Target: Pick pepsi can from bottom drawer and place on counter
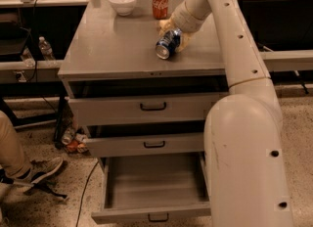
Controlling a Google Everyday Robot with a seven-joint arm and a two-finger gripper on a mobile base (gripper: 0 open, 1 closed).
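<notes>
The pepsi can [166,45] is blue and silver and lies tilted on its side on the grey counter [112,45], right of the middle. My gripper [175,34] comes down from the upper right. Its yellowish fingers [165,24] sit on either side of the can's far end and are opening to let it go on the counter. The bottom drawer [151,187] is pulled open, and its tray is empty. The two upper drawers are only slightly ajar.
A red Coca-Cola can [160,2] and a white bowl [122,2] stand at the back of the counter. My arm's white body [249,162] covers the cabinet's right side. A person's leg and shoe [29,170] are at the lower left. Cans lie on the floor [73,140].
</notes>
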